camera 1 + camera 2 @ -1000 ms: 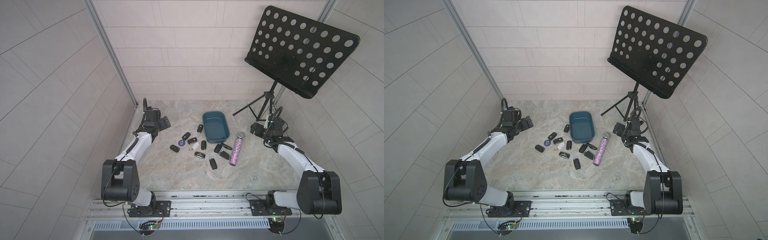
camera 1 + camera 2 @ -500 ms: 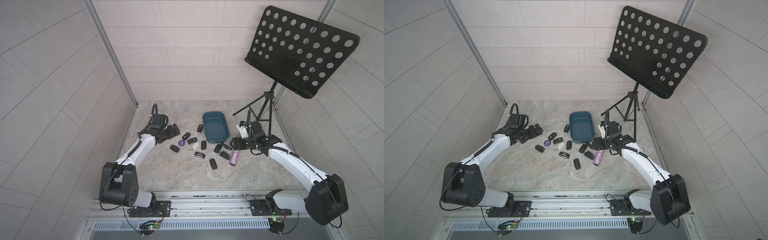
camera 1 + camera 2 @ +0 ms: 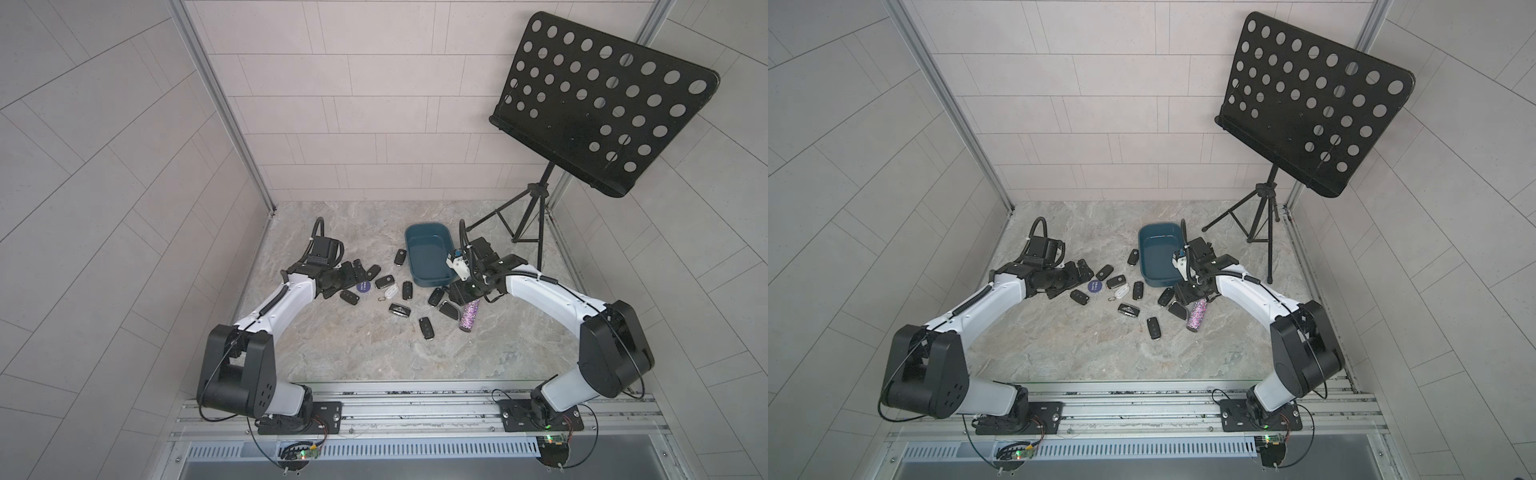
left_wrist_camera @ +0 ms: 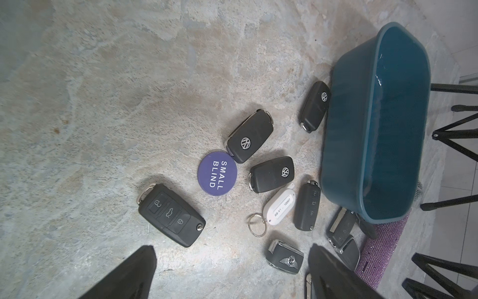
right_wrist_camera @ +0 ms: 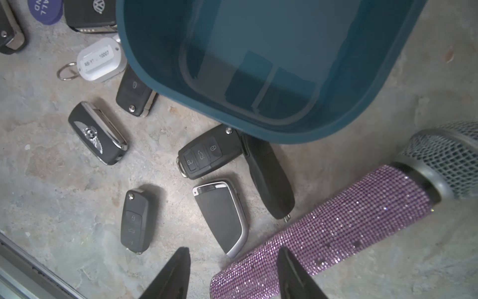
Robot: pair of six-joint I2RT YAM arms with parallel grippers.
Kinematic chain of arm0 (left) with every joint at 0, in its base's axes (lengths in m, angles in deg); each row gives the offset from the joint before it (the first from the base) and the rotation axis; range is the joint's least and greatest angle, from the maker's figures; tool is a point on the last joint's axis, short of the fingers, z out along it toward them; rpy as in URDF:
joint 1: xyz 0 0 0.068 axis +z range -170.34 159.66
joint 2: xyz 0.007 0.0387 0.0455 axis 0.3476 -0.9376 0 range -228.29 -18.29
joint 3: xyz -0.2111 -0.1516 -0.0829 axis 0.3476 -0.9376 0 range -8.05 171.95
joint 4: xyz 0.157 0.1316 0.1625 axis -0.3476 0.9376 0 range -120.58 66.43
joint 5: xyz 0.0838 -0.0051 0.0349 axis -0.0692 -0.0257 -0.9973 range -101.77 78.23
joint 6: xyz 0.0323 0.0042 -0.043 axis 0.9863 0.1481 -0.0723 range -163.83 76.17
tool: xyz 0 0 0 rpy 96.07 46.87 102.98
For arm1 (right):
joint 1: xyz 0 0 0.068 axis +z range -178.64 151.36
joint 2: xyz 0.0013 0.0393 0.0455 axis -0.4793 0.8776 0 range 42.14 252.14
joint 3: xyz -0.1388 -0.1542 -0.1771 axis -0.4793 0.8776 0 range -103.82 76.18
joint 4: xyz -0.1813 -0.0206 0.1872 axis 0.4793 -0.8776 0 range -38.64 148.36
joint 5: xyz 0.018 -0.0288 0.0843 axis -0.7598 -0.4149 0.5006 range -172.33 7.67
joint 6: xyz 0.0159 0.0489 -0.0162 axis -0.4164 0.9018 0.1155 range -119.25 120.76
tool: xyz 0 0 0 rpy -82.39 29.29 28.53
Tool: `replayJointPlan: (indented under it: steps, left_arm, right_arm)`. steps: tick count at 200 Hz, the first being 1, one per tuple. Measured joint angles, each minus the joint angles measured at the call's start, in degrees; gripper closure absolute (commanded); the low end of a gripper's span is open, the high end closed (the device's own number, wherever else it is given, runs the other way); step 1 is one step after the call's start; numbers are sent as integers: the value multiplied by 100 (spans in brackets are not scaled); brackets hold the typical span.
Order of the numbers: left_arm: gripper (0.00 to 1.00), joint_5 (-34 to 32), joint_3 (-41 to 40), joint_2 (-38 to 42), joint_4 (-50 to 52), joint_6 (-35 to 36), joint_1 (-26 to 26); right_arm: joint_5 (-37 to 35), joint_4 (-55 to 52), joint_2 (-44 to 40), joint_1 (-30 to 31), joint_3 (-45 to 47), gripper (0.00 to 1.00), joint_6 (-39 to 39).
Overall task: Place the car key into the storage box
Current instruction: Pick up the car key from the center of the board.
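The right claw (image 5: 232,250) hangs over the group of keys at the near right corner of the storage box (image 3: 428,283). Its jaws stand partly apart and they hold nothing. The box has no key inside yet.

The car key (image 5: 221,217) most probable for this claw, I judge, is the flat black one with a silver edge. It lies on the table (image 5: 64,207), outside the box, just beyond the fingertips on the side toward the box. In the right wrist view its long axis points almost straight away from the gap between the jaws, so the jaws would close across its narrow width. The difficulty is on its right side. The purple glitter microphone (image 5: 336,225) lies just beside this key, and its handle end shows in the same gap. A descent a little too far right would probably catch the microphone instead.

The left claw (image 4: 231,248) is wide open and empty, over the keys left of the box, near the blue token (image 4: 217,174). It is well apart from this key, so the right arm is nearer.
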Motion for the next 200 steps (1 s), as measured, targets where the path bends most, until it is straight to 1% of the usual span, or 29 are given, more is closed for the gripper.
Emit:
replayJointPlan:
  steps: [54,131,200]
  left_arm:
    - [0,83,55,11,94,46,0]
    - [0,188,190,-66,160,96,0]
    - [0,210,192,-66,223,111,0]
  right_arm:
    - [-468,7,568,63,-225,43,-372]
    - [-966,269,1150,63,-354,45,-623]
    - [-1139,509,1290,63,-348,48,-697]
